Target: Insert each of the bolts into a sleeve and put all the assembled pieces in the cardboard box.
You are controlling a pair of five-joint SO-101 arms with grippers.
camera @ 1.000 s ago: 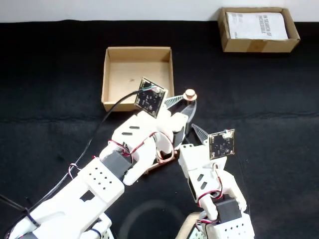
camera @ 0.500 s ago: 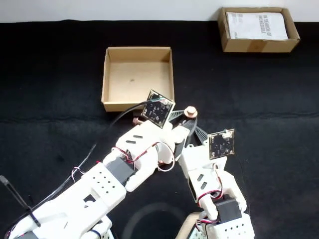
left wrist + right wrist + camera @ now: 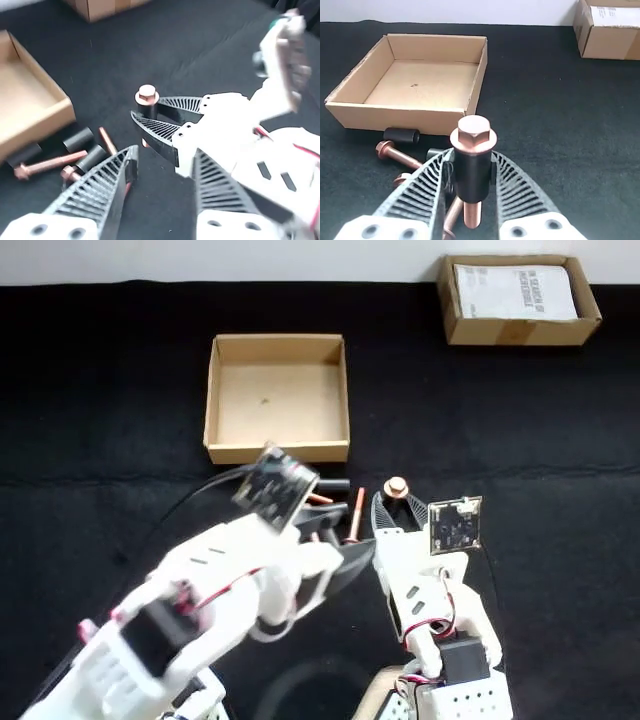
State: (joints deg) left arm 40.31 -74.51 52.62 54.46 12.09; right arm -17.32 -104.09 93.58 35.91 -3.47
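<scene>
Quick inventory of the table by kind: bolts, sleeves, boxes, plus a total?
Bolts: 4
Sleeves: 4, one with a bolt through it in the right end effector; the one beside the box wall is dim
Cardboard boxes: 2
Total: 10
</scene>
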